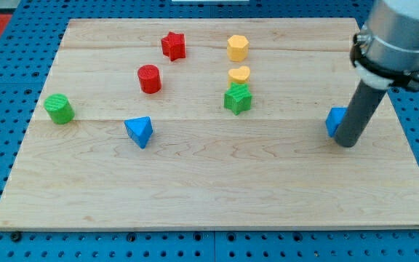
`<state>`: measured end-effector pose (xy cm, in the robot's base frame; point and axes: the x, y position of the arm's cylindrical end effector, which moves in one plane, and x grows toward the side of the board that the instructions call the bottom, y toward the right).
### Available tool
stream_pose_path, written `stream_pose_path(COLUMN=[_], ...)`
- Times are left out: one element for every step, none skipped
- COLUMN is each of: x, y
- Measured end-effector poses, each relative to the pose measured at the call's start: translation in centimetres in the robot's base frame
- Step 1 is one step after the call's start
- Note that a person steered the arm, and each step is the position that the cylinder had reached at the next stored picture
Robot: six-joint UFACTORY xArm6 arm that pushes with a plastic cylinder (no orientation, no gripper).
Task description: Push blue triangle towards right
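Observation:
The blue triangle (pixel 139 132) lies on the wooden board (pixel 209 196) at the view's left of centre. My tip (pixel 347 143) rests on the board far to the view's right of it, touching a second blue block (pixel 334 121) that the rod partly hides. The rod rises from the tip up to the grey arm at the view's top right.
A green cylinder (pixel 60 108) sits near the board's left edge. A red cylinder (pixel 149 78) and a red star (pixel 173 45) lie above the triangle. A yellow hexagon (pixel 238 47), a yellow heart (pixel 239 74) and a green star (pixel 237 99) stand in a column at centre.

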<state>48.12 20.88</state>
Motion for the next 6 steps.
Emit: stream_pose_path(x=[-1.9,-3.7,-2.8,2.5,5.6,7.9], y=[1.8,2.9,2.8,-1.8,-7.7,-13.8])
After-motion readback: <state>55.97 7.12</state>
